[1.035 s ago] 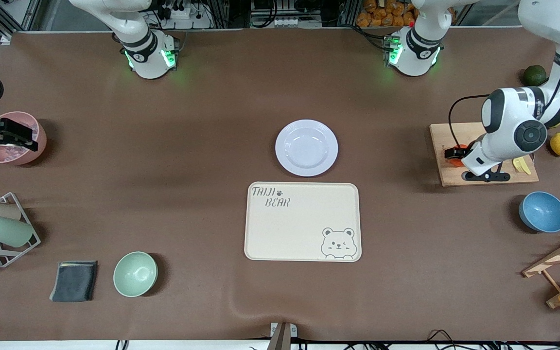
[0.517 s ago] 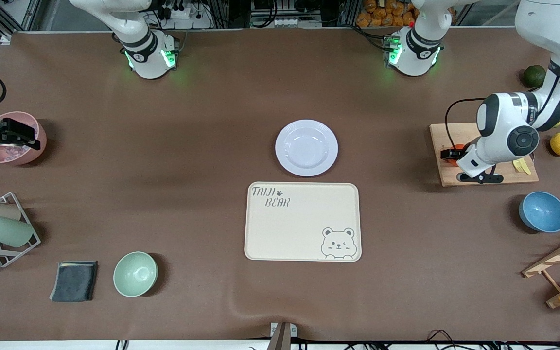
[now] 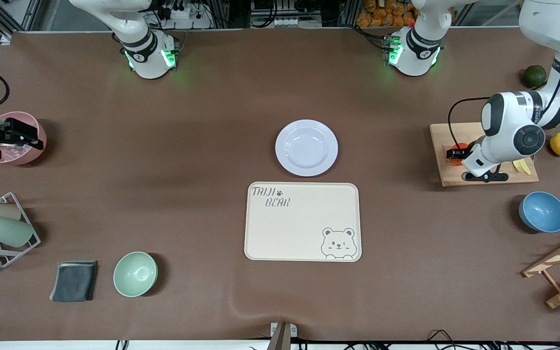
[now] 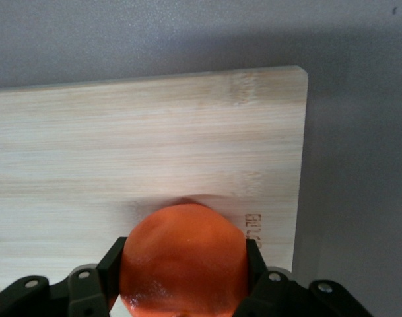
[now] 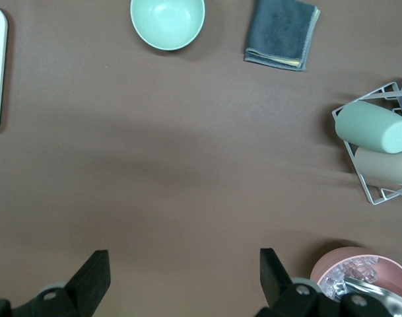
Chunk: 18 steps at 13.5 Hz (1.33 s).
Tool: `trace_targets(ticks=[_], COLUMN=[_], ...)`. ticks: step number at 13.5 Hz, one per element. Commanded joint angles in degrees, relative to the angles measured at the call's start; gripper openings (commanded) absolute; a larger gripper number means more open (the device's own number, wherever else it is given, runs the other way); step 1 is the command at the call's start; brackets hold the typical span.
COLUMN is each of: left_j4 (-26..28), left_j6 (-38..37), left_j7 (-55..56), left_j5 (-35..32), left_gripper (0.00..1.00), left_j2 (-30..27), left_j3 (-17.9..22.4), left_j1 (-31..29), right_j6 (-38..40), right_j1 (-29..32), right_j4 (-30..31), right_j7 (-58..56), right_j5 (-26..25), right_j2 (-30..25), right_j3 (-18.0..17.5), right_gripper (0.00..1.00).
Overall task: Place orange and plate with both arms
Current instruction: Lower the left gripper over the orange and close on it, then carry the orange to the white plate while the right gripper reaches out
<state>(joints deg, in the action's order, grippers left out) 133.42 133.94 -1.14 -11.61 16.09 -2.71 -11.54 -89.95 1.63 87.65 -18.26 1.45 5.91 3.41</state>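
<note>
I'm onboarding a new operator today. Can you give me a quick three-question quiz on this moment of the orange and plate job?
1. True or false: the left hand is shut on the orange.
2. What does the orange rest on? A) the plate B) the wooden cutting board C) the bear tray
3. Fill in: the right hand waits open over the table's edge beside the ____ bowl.

Key: 1 true; 2 B; 3 pink.
</note>
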Motion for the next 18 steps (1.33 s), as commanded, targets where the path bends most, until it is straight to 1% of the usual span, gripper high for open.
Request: trace_targets(ticks=[1,3,4,7,8,9,10,12,14,16,18], left_j4=[1.23,1.15,0.62,-3.5,-4.99,-6.14,-7.46,-9.92,-11.94,-13.18,-13.7], left_j6=[0.36,0.1,-1.64,-8.76,-10.78,-12.37,-13.86,-17.9,-20.9,-21.96,-22.05], left_j7=[-0.27,-0.27,-0.27,-0.01,0.25,0.87,2.53,9.1,14.03,21.75,28.7], left_j5=[-1.31,-1.39,-1.31,-1.22,-0.7,-0.26,0.71,2.21,2.99,5.45,6.25], left_gripper=[0.0,0.0,0.0,0.0,0.0,0.0,0.0,0.0,0.0,0.0,0.0], left_j2=[-1.24,-3.42,-4.91,-8.17,-9.05,-9.41,-9.5,-9.32,-9.24,-8.54,-6.87], left_j3=[-0.63,-0.89,-1.33,-4.75,-6.5,-8.43,-10.54,-16.24,-20.38,-26.26,-32.32], left_j1=[-0.85,-0.5,-0.15,-0.24,-0.24,-0.15,-0.15,-0.24,-0.06,-0.06,0.2], right_j6=[1.18,1.35,1.88,3.02,2.94,2.94,2.94,2.94,2.67,1.62,0.66], right_j1=[-0.92,-0.84,-0.92,-0.57,-0.66,-0.83,-0.92,-1.71,-4.78,-5.76,-5.76], right_j4=[-0.72,-0.72,-0.72,-0.64,-0.55,-0.11,0.41,2.43,3.58,5.16,7.7], right_j7=[-0.28,-0.28,-0.28,0.25,0.25,0.33,1.12,9.95,17.35,18.09,19.04], right_j5=[0.22,0.22,0.22,0.22,0.39,1.7,4.15,7.32,8.13,10.4,16.18], right_j2=[0.15,0.15,-0.02,-0.03,0.06,0.06,0.15,0.06,0.06,0.5,0.85], right_j3=[-0.15,-0.15,-0.15,-0.15,-0.15,-0.15,-0.15,-0.33,-0.24,-0.24,-0.15], right_gripper=[1.0,1.0,1.0,1.0,1.0,1.0,1.0,1.0,1.0,1.0,1.0])
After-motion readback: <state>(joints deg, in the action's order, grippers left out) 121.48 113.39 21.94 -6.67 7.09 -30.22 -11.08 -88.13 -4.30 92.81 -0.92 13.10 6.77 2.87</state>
